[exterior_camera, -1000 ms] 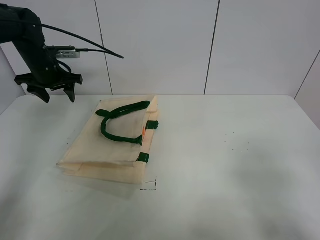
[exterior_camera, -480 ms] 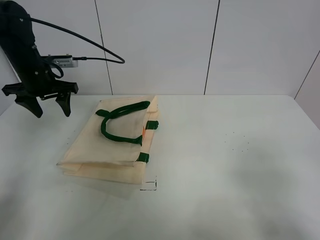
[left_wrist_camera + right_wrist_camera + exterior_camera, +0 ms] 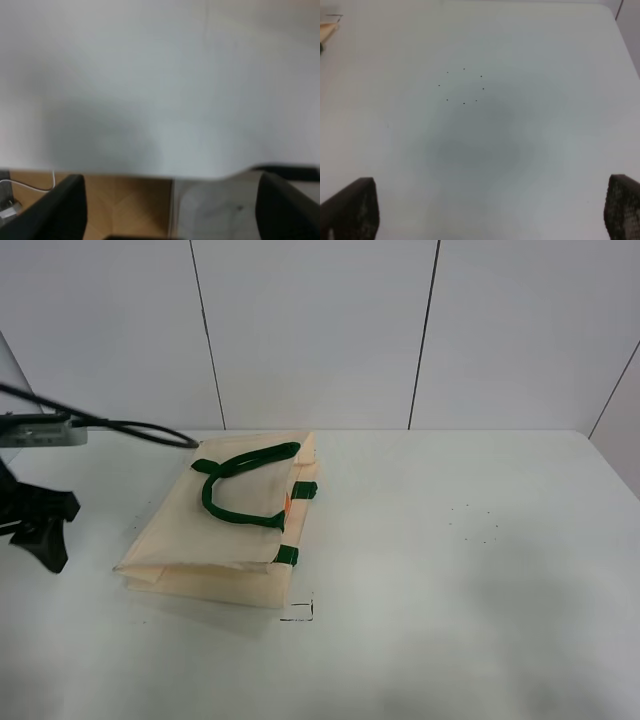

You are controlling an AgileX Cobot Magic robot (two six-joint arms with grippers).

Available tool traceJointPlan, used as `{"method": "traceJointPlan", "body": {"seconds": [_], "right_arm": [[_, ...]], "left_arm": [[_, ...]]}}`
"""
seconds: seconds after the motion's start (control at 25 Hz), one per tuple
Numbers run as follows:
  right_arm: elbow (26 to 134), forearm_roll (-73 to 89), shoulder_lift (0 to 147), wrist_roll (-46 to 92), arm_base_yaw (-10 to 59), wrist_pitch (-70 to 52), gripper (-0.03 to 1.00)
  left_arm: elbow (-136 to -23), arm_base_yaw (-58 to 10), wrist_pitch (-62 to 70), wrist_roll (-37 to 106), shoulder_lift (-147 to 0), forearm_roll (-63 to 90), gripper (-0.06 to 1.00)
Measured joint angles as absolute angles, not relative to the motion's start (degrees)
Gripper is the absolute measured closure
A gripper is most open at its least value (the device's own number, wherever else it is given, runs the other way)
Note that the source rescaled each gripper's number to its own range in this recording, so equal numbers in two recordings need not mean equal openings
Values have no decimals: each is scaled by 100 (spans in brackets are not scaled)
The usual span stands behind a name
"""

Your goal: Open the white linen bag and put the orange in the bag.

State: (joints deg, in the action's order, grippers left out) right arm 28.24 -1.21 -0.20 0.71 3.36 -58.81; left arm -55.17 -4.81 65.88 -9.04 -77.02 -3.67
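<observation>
The white linen bag [image 3: 215, 525] lies flat on the table, left of centre, with its dark green handles [image 3: 235, 485] looped on top. A thin sliver of orange [image 3: 287, 502] shows at its rim between the green tabs; the rest of the orange is hidden. My left gripper [image 3: 40, 530] is at the far left edge, apart from the bag and partly out of frame. In the left wrist view the left gripper [image 3: 172, 210] is open and empty over the table's edge. My right gripper [image 3: 485, 212] is open and empty over bare table; a corner of the bag [image 3: 327, 30] shows.
The white table [image 3: 450, 570] meets a panelled wall at the back. A small black corner mark [image 3: 300, 612] is near the bag's front. Tiny dark specks [image 3: 464, 86] dot the table under the right gripper. The wooden floor [image 3: 125, 205] shows past the table's left edge.
My left arm has swung from above the table's back left down and to the left, now mostly out of the frame. The bag has not moved.
</observation>
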Motion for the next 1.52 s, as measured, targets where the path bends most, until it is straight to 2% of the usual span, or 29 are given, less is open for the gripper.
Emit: {"method": "traceJointPlan", "body": {"seconds": [0.32, 0.56, 1.12, 1.52], "right_arm": [[2824, -121, -20, 71, 336, -5881, -3], [2824, -121, -20, 71, 336, -5881, -3], [2824, -121, -20, 71, 336, -5881, -3], [2824, -121, -20, 71, 336, -5881, -3]], "left_arm": [[-3745, -481, 6346, -600, -5315, -367, 7], [-2922, -481, 6063, -470, -3552, -251, 7], [-2861, -481, 6058, -449, -884, -240, 7], [-2850, -200, 6058, -435, -581, -240, 7]]}}
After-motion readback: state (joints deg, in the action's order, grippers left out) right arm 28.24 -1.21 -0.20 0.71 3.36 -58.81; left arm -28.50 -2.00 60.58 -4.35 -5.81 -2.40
